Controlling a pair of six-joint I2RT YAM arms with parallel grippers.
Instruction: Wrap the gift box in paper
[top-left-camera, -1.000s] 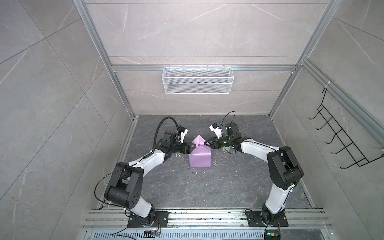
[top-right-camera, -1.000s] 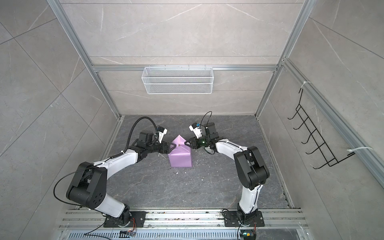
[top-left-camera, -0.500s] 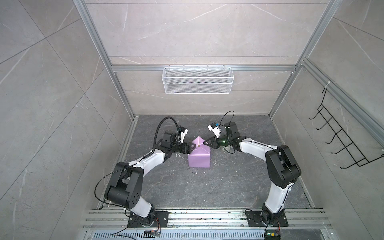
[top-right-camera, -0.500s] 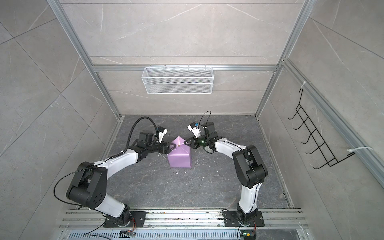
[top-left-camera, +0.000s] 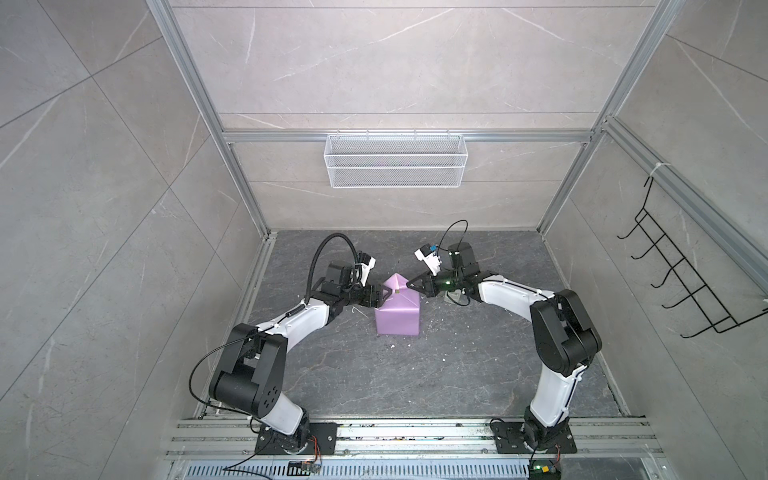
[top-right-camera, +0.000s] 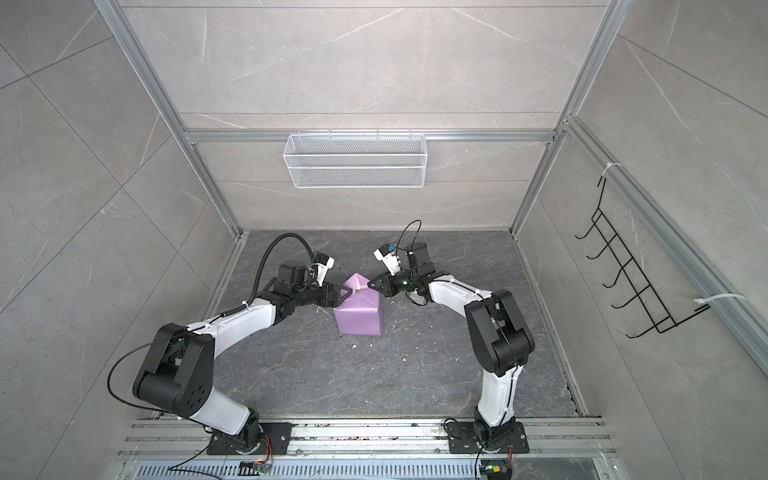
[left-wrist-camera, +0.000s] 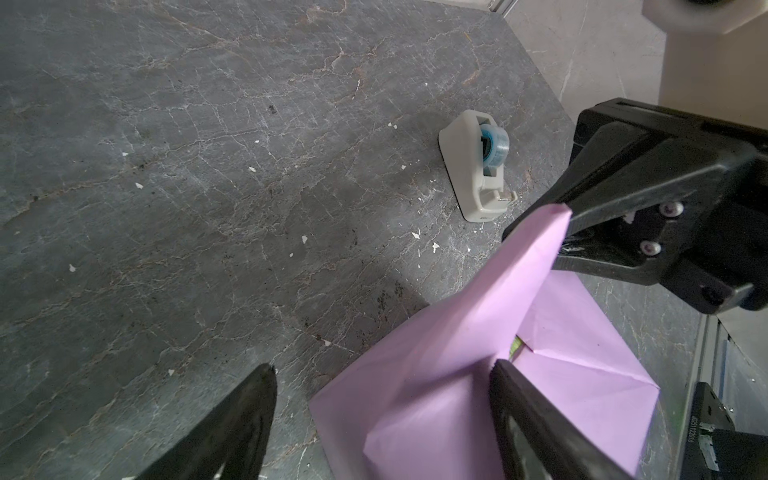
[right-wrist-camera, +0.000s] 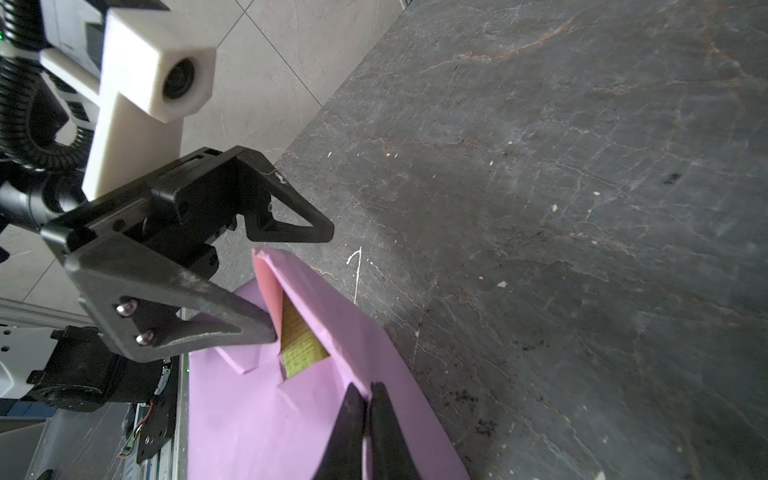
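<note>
pale tile walls (top-left-camera: 395, 62), dark stone floor (top-left-camera: 374, 374), wire basket (top-left-camera: 395, 166) at back, hook rack (top-left-camera: 685, 282) rt.

— Where do the two top cameras stand?

— High above the front rail (top-left-camera: 415, 432), side by side. They face down and toward the back wall (top-right-camera: 353, 62), from far away, so both top views show nearly the same whole cell.

— And the wrist cameras?

— Each one sits close behind its own gripper. The camera on the left gripper (left-wrist-camera: 382, 365) looks over the paper (left-wrist-camera: 457, 395) at the right gripper (left-wrist-camera: 559, 243). The right wrist camera looks the opposite way. They face each other and share the paper's raised tip and the floor (right-wrist-camera: 582, 208) beside it.
</note>
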